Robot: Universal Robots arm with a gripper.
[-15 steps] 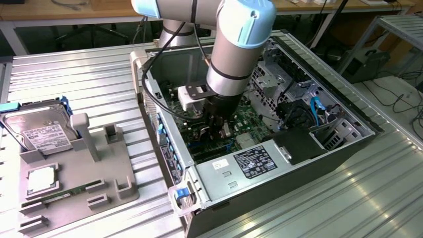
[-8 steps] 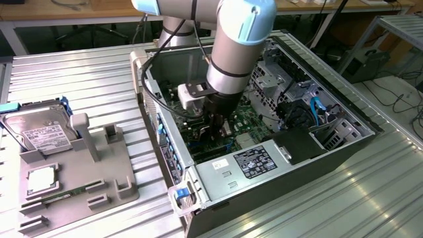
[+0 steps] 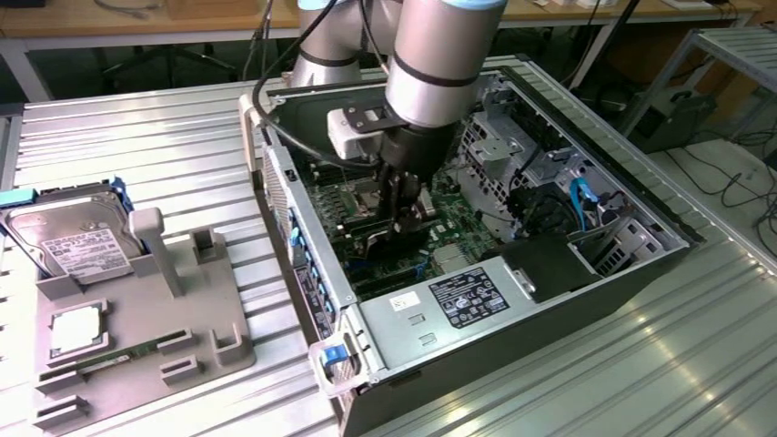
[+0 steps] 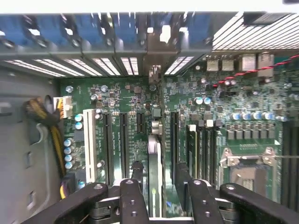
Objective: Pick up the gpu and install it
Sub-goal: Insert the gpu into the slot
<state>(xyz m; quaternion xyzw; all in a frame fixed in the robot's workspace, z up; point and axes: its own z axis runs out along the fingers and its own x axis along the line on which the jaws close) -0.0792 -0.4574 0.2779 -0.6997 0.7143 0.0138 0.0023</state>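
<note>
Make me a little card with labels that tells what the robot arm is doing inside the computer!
place: open computer case lying on a ribbed metal table
gripper: lowered inside the case, over the green motherboard
gpu: seen edge-on between the jaws, standing upright among the long black expansion slots
jaws: one on each side of the card; whether they grip it cannot be told
tray: beside the case, on the exterior view's left
hard drive: standing in the tray
memory stick: lying in the tray

Ribbed bare metal is being shown by the table (image 3: pixel 146 137); matt grey plastic by the holder tray (image 3: pixel 134 328); glossy green board (image 4: pixel 131 102) is being lit inside the metal computer case (image 3: pixel 631 282)
</note>
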